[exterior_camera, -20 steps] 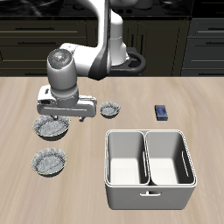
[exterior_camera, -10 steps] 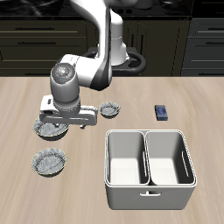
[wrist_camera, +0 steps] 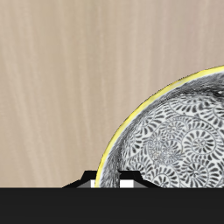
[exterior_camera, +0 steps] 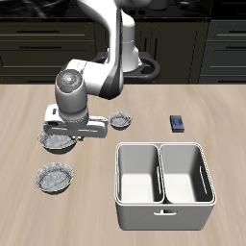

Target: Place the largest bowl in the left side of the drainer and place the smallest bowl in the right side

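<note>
Dark cabinets with drawer fronts stand behind the wooden table.

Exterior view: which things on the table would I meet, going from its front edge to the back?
The drainer, then the bowl nearest the front, the bowl under the hand, the smallest bowl.

Grey-blue patterned largest bowl partly hidden beneath the end effector; fingertips in view, one on each side of the bowl's rim. Bowl cut off by the wrist view's edge.
</note>
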Motion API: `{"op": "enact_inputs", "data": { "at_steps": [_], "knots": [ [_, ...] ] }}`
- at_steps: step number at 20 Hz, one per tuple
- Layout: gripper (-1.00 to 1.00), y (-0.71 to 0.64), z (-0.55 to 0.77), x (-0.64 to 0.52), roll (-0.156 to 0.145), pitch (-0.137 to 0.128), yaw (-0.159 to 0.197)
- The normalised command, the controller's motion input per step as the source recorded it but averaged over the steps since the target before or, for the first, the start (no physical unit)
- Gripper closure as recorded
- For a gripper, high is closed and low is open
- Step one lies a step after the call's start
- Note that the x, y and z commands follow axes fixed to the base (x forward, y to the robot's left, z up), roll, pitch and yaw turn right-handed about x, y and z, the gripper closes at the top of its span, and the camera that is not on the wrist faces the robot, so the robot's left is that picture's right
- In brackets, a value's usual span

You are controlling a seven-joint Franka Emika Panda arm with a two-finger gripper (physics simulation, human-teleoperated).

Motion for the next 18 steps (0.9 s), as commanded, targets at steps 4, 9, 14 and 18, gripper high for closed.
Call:
{"op": "enact_inputs", "data": {
  "at_steps": [4, 9, 14, 18],
  "knots": [
    [1.0, 0.02, 0.1, 0.01, -0.005, -0.009, 0.009],
    [1.0, 0.08, 0.16, -0.02, 0.012, -0.016, 0.014],
    [1.0, 0.3, 0.45, -0.13, 0.039, -0.044, -0.014],
    [1.0, 0.32, 0.57, -0.22, 0.041, -0.075, -0.015]
  ]
}}
